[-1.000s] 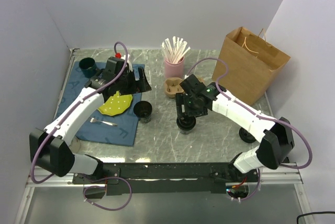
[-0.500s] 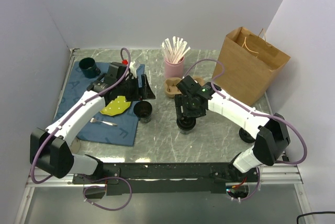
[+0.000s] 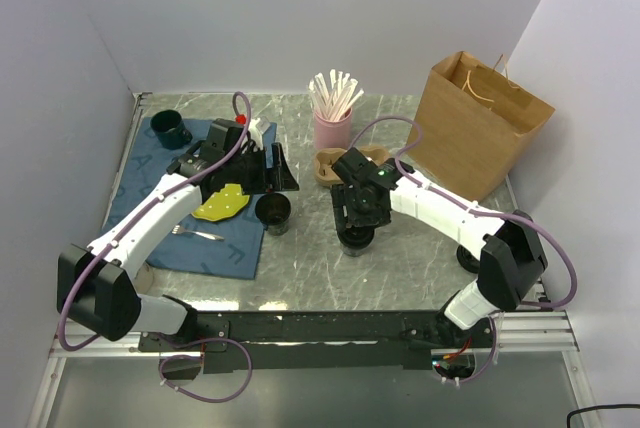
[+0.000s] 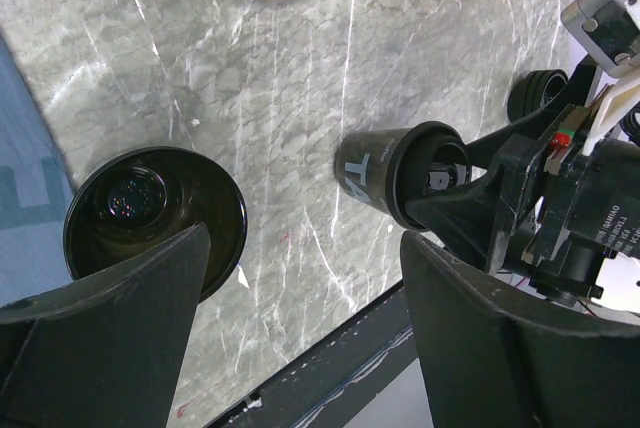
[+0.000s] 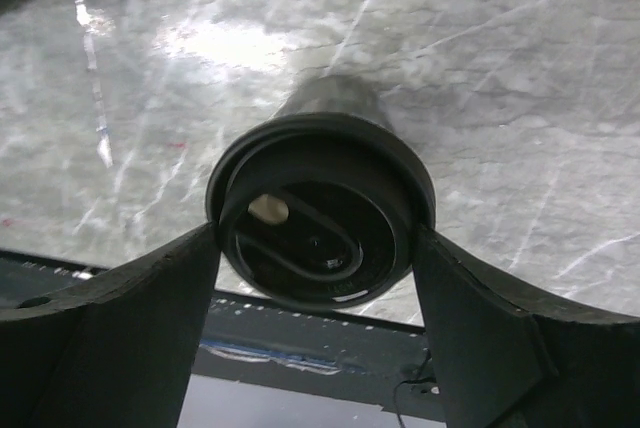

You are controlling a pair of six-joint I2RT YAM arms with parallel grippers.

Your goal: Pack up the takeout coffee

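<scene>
- The right gripper [image 5: 315, 246] is down over the lidded cup [image 4: 368, 170], 1 finger on each side of the lid and both touching its rim. It's not yet clamped on.
- That cup stands upright on the marble table [image 3: 400, 270], just in front of the cardboard carrier [image 3: 328, 164].
- The left gripper [image 4: 305, 246] hangs with its jaws wide and nothing between them, close above the open cup [image 4: 150, 210].
- The open cup sits just beside the blue mat [image 3: 232, 240].
- The paper bag [image 3: 480, 128] stands open at the back right, well apart from both cups.
</scene>
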